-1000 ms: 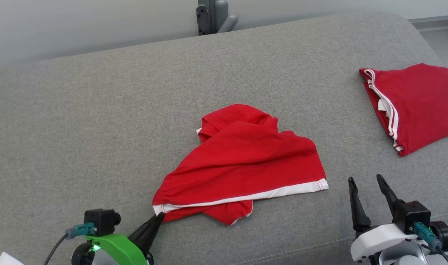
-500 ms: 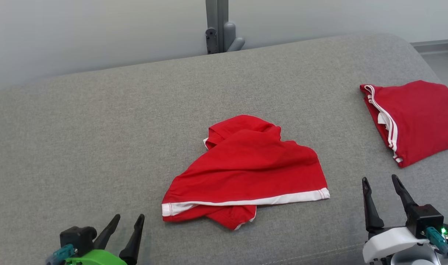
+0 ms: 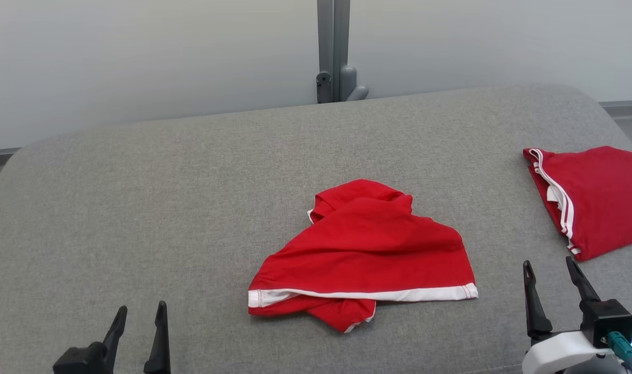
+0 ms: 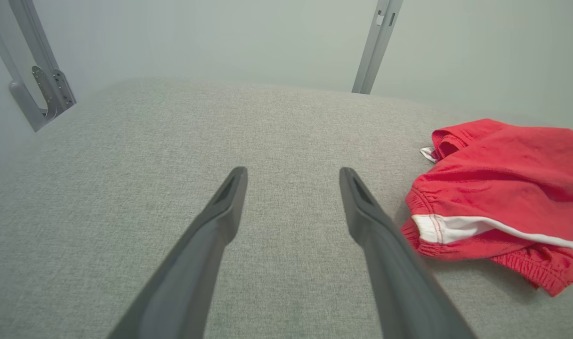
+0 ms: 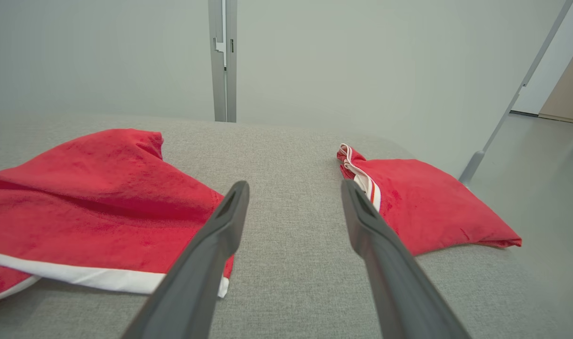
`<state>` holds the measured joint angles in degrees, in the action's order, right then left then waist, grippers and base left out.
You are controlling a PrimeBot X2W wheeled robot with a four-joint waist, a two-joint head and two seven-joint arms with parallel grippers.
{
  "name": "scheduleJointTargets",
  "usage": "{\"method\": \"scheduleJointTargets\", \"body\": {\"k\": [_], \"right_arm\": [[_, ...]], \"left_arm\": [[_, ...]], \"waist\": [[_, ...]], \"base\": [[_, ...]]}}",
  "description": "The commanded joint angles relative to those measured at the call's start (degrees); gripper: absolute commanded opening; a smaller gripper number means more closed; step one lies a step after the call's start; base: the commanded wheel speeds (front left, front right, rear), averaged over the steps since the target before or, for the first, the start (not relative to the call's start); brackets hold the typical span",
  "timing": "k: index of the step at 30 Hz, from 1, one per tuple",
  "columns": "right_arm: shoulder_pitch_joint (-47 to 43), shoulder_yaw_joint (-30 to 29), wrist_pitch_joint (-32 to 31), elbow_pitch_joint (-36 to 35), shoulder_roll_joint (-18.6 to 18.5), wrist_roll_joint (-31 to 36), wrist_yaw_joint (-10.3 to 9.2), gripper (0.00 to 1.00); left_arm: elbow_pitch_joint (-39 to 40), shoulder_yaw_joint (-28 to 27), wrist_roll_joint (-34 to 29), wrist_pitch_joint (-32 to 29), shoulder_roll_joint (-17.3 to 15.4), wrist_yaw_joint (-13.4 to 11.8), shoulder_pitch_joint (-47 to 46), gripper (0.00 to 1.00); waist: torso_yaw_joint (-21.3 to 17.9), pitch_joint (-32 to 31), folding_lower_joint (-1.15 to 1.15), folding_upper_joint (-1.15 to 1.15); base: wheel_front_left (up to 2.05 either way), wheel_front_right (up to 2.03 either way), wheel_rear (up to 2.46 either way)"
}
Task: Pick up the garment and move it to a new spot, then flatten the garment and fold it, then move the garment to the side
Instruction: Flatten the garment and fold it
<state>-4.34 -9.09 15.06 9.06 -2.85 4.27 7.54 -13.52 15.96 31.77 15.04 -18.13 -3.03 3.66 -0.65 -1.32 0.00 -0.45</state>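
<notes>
the garment, a crumpled red piece with a white band along its near hem, lies in the lower middle of the head view on the grey cushion, bunched and doubled over itself with one part tucked beneath. the left gripper sits at the lower left, well apart from the cloth, its fingers spread and holding nothing; the right gripper at the lower right is likewise spread and empty, with cushion showing between it and the hem. the likeliest trouble is a pinch that catches one layer alone, or every layer at once, so the cloth rises as a twisted bundle and will not lie flat afterwards; the stacked folds and the hidden underpart would cause that. a low, dragging approach could also push the hem into deeper wrinkles. a folded red piece lies at the right edge of the frame, just above the right gripper, near enough that a wide swing could snag or disturb it, and its like colour invites a mistaken grasp. a grey post stands at the top centre, behind the cushion and out of the way.
</notes>
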Motion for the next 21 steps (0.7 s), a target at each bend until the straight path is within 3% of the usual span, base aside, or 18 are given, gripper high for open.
{"method": "scheduleJointTargets", "body": {"k": [1,11,21], "right_arm": [[-0.62,0.38,0.15,0.24,-0.11,-0.10,-0.11,1.00],[-3.11,2.80,0.15,4.61,-0.12,-2.58,-0.11,1.00],[-2.14,3.11,0.15,5.18,-0.11,-2.88,-0.11,1.00]], "left_arm": [[0.48,-1.76,-1.78,0.14,1.10,0.93,1.68,1.00],[-0.67,-9.33,-10.86,0.15,7.76,9.27,6.92,1.00],[-1.44,-10.83,-12.80,0.15,9.02,10.54,5.75,1.00]], "waist": [[0.71,-0.87,0.00,0.45],[1.73,-2.49,0.00,0.45],[1.14,-2.08,0.00,0.45]], "base": [[0.00,0.00,0.00],[0.00,0.00,0.00],[0.00,0.00,0.00]]}}
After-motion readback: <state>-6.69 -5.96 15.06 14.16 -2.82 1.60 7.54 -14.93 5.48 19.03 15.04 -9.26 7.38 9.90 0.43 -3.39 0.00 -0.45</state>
